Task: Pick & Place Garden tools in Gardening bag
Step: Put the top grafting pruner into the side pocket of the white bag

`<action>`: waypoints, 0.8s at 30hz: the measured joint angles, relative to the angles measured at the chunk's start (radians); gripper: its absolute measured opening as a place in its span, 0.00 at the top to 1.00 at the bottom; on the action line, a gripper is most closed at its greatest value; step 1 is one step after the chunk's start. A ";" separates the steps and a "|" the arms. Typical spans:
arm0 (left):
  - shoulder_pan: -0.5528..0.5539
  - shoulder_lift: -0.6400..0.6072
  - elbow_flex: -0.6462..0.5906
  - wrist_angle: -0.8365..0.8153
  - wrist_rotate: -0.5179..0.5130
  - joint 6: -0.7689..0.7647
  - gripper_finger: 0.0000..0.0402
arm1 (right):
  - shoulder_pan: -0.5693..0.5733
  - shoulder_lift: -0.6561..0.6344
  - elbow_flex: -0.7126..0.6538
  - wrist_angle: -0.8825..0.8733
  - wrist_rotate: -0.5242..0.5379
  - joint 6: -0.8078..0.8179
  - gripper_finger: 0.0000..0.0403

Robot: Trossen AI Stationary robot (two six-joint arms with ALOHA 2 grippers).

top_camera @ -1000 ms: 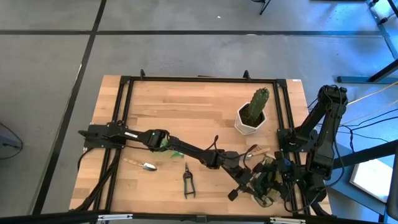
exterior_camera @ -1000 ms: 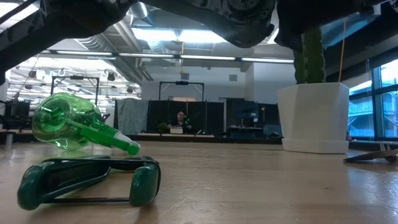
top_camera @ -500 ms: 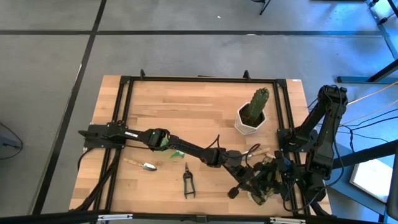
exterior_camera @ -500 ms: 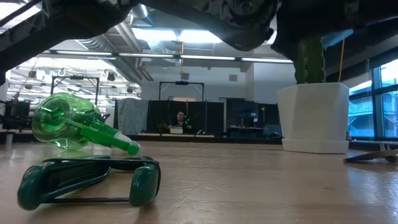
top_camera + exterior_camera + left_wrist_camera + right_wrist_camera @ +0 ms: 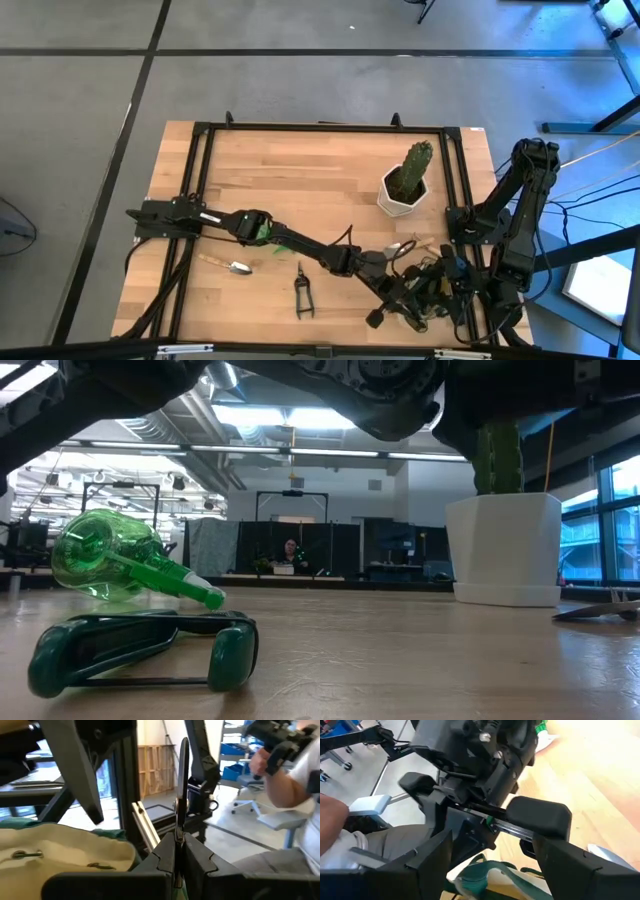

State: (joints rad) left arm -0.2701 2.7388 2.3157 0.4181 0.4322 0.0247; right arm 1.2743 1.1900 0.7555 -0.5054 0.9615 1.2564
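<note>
The left gripper point(image 5: 400, 300) has moved lower, over the bag point(image 5: 60, 847). Its fingers point(image 5: 195, 857) clench a thin metal tool point(image 5: 181, 795). The right gripper's point(image 5: 492, 847) fingers stay spread at the bag's rim. A trowel point(image 5: 228, 265), shears point(image 5: 302, 292) and the spray bottle point(image 5: 120, 565) lie on the wood. A person sits far behind.

Overhead and table-level cameras share the cactus pot point(image 5: 404, 195) point(image 5: 503, 548).
</note>
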 joint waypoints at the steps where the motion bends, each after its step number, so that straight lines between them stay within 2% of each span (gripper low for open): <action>1: 0.002 0.000 0.000 -0.003 0.018 0.000 0.98 | 0.000 0.000 0.000 0.001 0.000 -0.001 0.31; 5: -0.001 0.000 0.009 -0.012 0.056 0.004 0.98 | 0.000 0.000 0.000 0.030 -0.005 -0.029 0.31; 9: -0.015 -0.010 0.015 -0.049 0.064 0.028 0.98 | -0.002 0.000 0.000 0.144 -0.032 -0.057 0.31; 14: -0.015 -0.018 0.015 -0.060 0.055 0.037 0.98 | -0.006 -0.001 0.000 0.373 -0.124 -0.292 0.31; 17: -0.014 -0.022 0.014 -0.063 0.031 0.050 0.98 | -0.007 -0.001 0.000 0.453 -0.156 -0.349 0.31; 19: -0.014 -0.023 0.014 -0.063 0.027 0.054 0.98 | -0.017 -0.001 0.000 0.459 -0.231 -0.319 0.31; 22: -0.012 -0.023 0.014 -0.062 0.019 0.047 0.98 | -0.058 -0.001 0.000 0.419 -0.387 -0.151 0.31; 24: -0.011 -0.024 0.014 -0.062 0.017 0.041 0.98 | -0.086 0.004 0.000 0.418 -0.451 -0.071 0.31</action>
State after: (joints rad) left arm -0.2813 2.7152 2.3302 0.3565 0.4488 0.0659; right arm 1.1885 1.1941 0.7559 -0.0879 0.5102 1.1853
